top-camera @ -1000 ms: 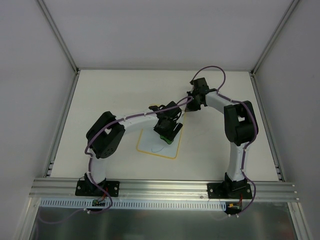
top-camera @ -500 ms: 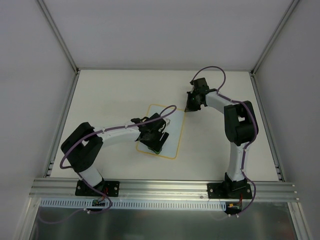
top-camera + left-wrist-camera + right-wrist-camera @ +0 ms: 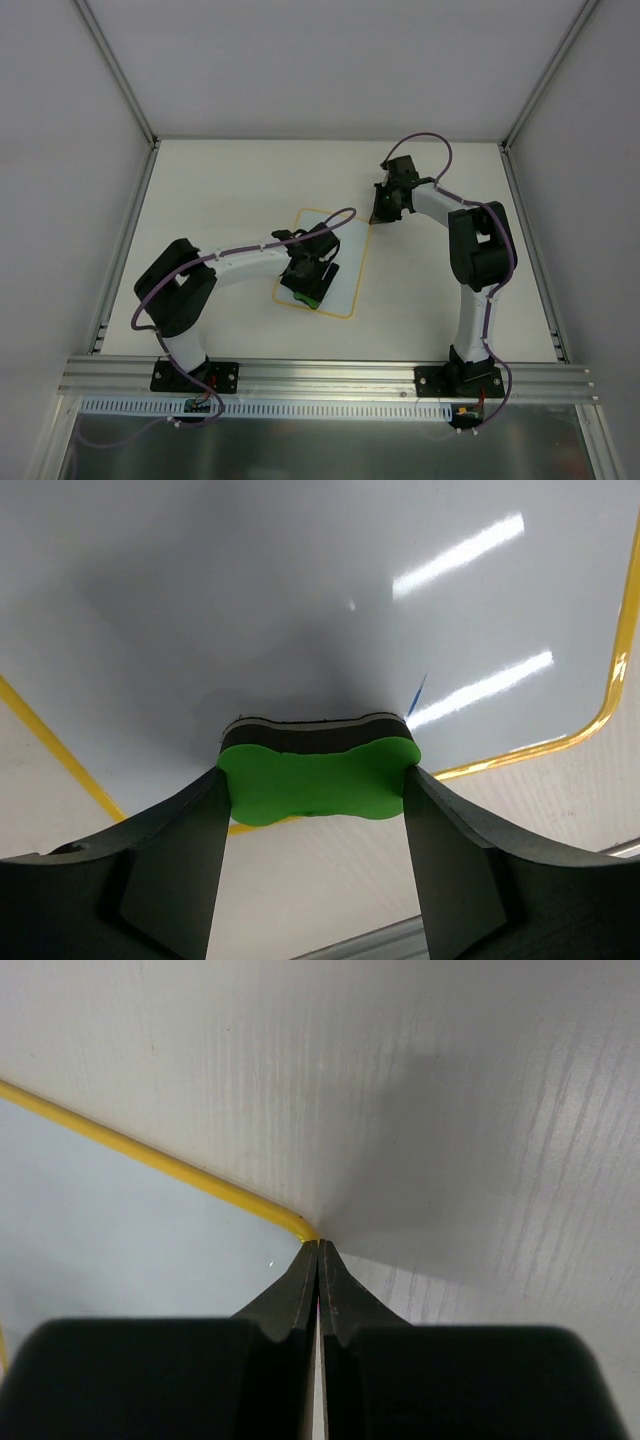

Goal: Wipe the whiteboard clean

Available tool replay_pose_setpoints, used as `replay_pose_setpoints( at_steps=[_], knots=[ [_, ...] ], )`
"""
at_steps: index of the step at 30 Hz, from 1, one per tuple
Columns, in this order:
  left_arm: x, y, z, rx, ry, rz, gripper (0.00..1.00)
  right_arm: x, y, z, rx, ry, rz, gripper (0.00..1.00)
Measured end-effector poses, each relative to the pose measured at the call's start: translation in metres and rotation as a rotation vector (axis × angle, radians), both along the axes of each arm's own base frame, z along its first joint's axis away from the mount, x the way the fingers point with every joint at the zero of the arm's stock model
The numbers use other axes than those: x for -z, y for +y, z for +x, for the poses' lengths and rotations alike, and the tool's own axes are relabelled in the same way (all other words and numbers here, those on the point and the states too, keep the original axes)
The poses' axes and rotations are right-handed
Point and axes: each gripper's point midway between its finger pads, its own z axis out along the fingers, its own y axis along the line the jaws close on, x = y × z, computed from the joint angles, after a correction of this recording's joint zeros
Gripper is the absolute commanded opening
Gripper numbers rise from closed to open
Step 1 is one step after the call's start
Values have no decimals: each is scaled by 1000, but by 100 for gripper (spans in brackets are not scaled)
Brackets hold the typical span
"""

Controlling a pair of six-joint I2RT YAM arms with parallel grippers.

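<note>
Bounding the white table are plain pale walls on three sides and an aluminium rail along the near edge. The whiteboard lies flat near the table's middle, between the two arms. In the top view the left arm's forearm and wrist cross over the board's left and near portion and hide it.

The left gripper stands over the board's near edge, its fingers set moderately apart and clamped on the two ends of a green eraser, which is pressed down on the board. A short blue pen mark shows just beside the eraser's right end.

The right gripper has its fingertips pressed together with no gap, set at the board's far right corner.

The board is glossy white and reflects light streaks, with rounded corners and a thin yellow border. The eraser is bone-shaped with a dark layer underneath. The table surface is matte and faintly grained.
</note>
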Motion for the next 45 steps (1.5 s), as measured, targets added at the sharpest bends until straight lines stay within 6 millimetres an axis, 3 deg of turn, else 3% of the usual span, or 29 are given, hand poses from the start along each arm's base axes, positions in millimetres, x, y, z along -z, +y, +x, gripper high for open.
replay_pose_setpoints(
  at_steps=[9, 13, 17, 23, 33, 45],
  knots=[
    [-5, -44, 38, 66, -53, 40, 17, 1, -3, 1, 9, 0, 6, 0],
    [-6, -60, 42, 141, -100, 53, 17, 0, -5, 2, 15, -4, 9, 0],
    [-5, -62, 41, 168, -125, 63, 17, 1, -6, 1, 17, -1, 11, 0],
    [-2, -50, 34, 132, -151, 39, 14, 1, -6, 1, 17, -1, 19, 0],
    [-1, -7, 4, 28, -140, 27, 13, 1, -5, 1, 17, 1, 27, 0],
    [0, 30, 2, -132, -118, -15, 12, 1, -4, 0, 18, 11, 40, 0]
  ],
)
